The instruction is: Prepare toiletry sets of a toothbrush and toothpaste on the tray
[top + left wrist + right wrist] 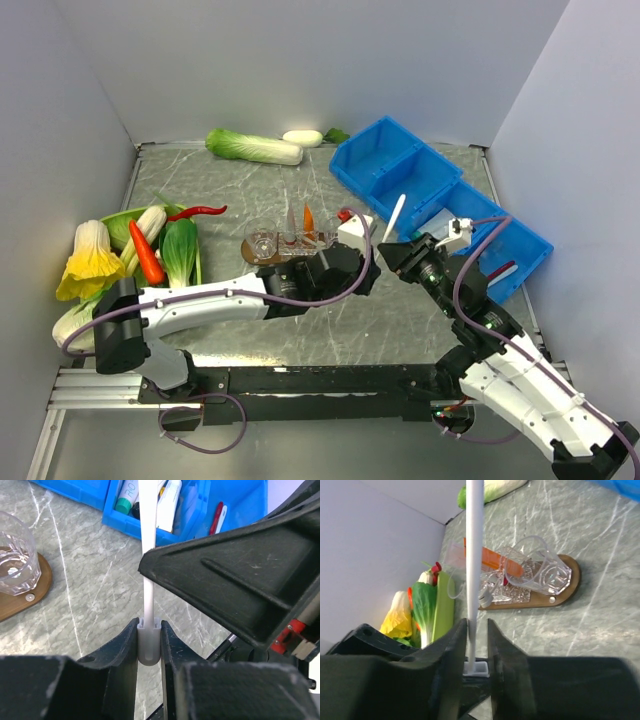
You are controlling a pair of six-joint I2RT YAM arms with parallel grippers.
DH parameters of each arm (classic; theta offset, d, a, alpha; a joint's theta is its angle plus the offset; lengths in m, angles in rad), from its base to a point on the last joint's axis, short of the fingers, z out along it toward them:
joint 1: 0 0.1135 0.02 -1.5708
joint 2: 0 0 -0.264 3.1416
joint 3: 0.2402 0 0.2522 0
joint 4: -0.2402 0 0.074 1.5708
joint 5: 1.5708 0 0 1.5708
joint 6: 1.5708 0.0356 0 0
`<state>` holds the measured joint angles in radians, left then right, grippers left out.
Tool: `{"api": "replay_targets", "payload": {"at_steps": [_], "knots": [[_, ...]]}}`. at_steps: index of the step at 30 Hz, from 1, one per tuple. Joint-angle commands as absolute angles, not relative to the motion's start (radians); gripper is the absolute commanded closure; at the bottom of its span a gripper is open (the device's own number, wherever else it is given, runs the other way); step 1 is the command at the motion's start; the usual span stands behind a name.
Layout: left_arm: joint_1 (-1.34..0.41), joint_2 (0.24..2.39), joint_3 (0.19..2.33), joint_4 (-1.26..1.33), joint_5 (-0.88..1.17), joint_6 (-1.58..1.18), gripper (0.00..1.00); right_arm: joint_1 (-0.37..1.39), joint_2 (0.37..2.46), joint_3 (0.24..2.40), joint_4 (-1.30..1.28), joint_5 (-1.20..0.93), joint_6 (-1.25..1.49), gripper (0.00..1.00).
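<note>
The white toothbrush (pixel 395 215) stands nearly upright between my two grippers, right of the tray. My left gripper (pixel 149 630) is shut on its thick bottom end. My right gripper (pixel 476 630) sits round the stem (pixel 474 555) just above. Its jaws are slightly apart: the stem leans on one finger, with a gap to the other. The dark-brown wooden tray (pixel 250 256) lies left of the grippers and carries clear cups (pixel 262 240). The orange toothpaste (pixel 308 218) stands in a clear rectangular holder. In the left wrist view the right gripper's black body (pixel 235 570) looms over the toothbrush (pixel 148 555).
Blue bins (pixel 420 185) stand at the back right, holding white tubes (pixel 167 500) and a red item (pixel 216 517). A green dish (pixel 120 225) with vegetables, a carrot (pixel 145 252) and a red chili (pixel 197 212) is at the left. A cabbage (pixel 255 147) lies at the back.
</note>
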<state>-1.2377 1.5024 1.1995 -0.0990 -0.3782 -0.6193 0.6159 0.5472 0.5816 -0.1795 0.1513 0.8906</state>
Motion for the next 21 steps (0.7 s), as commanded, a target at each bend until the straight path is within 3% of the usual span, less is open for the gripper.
{"api": "replay_targets", "payload": {"at_steps": [1,2,3,8,16,21], "knots": [[-1.227,1.48,1.259,-0.144,-0.365,-0.569,0.99,0.621,0.506,0.613,-0.208,0.206,0.842,0.42],[-1.215,1.47,1.259,-0.158,-0.359,-0.552,0.99,0.621,0.503,0.624,-0.225,0.215,0.832,0.3],[-1.207,1.459,1.264,-0.176,-0.353,-0.545,0.99,0.621,0.497,0.649,-0.245,0.245,0.818,0.25],[-1.152,1.356,1.284,-0.4,-0.272,-0.511,0.99,0.618,0.443,0.709,-0.346,0.331,0.7,0.1],[-1.095,1.16,1.301,-0.851,-0.278,-0.491,0.99,0.595,0.393,0.785,-0.446,0.527,0.431,0.01],[-1.025,1.091,1.293,-1.044,-0.333,-0.463,0.99,0.542,0.405,0.778,-0.402,0.477,0.336,0.01]]}}
